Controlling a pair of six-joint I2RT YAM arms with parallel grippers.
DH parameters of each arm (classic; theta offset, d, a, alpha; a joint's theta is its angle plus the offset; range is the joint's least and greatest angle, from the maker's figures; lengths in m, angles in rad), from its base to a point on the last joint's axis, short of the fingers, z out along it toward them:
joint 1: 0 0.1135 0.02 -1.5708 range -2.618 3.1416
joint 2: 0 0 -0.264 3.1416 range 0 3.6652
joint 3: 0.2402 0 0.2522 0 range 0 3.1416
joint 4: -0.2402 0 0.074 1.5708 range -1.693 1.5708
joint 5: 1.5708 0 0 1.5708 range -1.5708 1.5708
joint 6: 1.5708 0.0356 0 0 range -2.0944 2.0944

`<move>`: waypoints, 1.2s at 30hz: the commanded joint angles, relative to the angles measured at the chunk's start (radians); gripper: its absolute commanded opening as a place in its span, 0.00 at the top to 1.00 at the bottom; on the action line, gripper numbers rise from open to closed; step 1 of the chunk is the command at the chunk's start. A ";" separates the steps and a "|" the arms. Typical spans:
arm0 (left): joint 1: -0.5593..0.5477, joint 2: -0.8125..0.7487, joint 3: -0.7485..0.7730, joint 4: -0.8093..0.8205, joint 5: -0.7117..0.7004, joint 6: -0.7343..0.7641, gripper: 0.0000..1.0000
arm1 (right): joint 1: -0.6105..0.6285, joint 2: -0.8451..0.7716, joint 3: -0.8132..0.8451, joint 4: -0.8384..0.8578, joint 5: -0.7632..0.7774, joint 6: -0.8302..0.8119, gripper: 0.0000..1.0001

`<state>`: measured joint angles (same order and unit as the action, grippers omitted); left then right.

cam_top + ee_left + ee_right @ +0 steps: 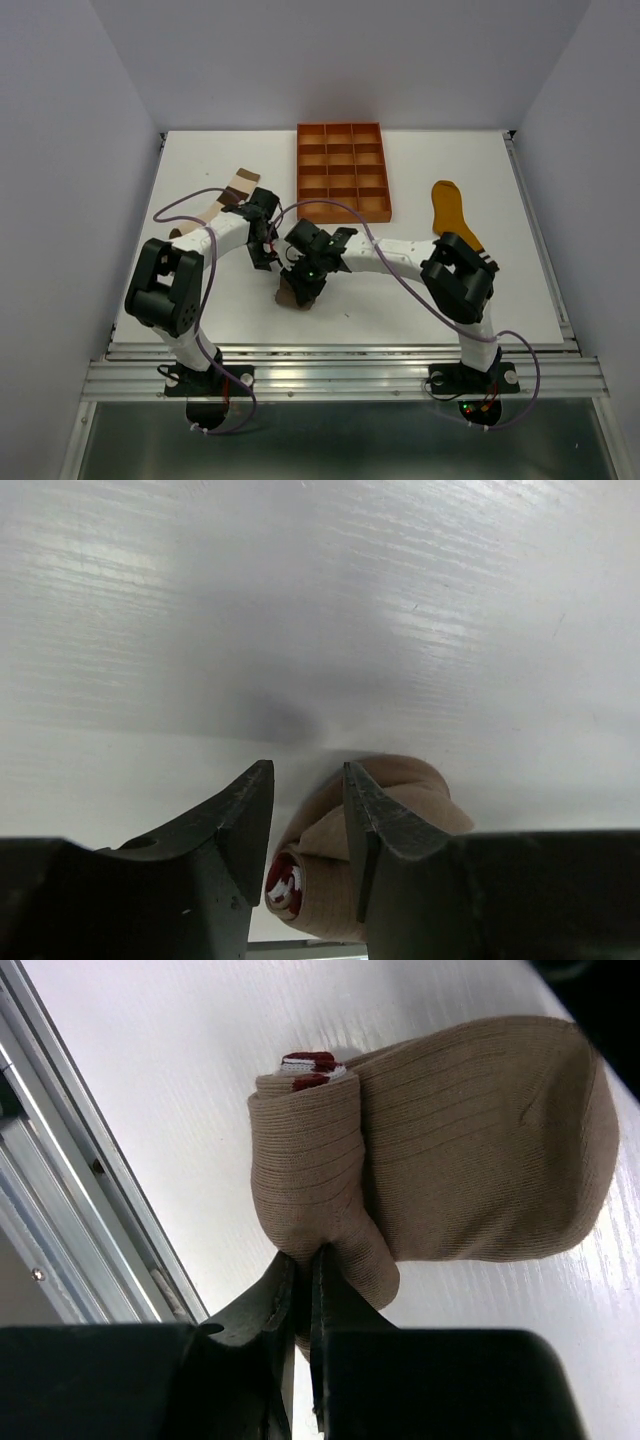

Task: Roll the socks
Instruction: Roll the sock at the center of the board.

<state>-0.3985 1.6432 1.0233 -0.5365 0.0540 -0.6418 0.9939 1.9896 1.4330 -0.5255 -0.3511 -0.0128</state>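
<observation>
The taupe sock (296, 292) lies rolled up near the table's front edge, its maroon-and-white cuff (310, 1063) showing at the roll's end. My right gripper (300, 1260) is shut on a fold of this sock (480, 1140); it also shows in the top view (305, 278). My left gripper (308, 780) is open just over the same roll (415, 790), touching nothing that I can see, and sits beside the right one in the top view (268, 258). The brown-cream-white sock (225, 198) lies flat at the back left. The mustard sock (452, 212) lies flat at the right.
The rigid orange tray (340, 170) with square compartments stands at the back middle. A metal rail (70, 1210) runs along the table's front edge, close to the rolled sock. Grey walls enclose the table on three sides.
</observation>
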 commanded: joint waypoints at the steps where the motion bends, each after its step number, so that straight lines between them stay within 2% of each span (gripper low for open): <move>1: -0.026 0.007 -0.011 0.006 0.030 0.016 0.56 | -0.020 0.051 0.043 -0.025 -0.054 0.011 0.99; 14: -0.026 -0.063 -0.060 0.033 0.030 -0.010 0.58 | -0.135 0.186 0.204 -0.123 -0.181 0.134 0.99; 22: -0.013 -0.144 -0.101 0.006 -0.043 -0.061 0.57 | -0.175 0.248 0.256 -0.139 -0.215 0.192 0.99; 29: -0.005 -0.141 -0.131 0.021 -0.040 -0.070 0.57 | -0.175 0.250 0.213 -0.119 -0.114 0.200 0.99; 36: 0.018 -0.137 -0.157 0.027 -0.043 -0.104 0.57 | -0.175 0.247 0.112 -0.050 -0.120 0.214 0.99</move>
<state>-0.3916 1.5436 0.8757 -0.4755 -0.0071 -0.7277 0.8352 2.1925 1.6012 -0.6186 -0.6437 0.1680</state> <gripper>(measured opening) 0.429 0.075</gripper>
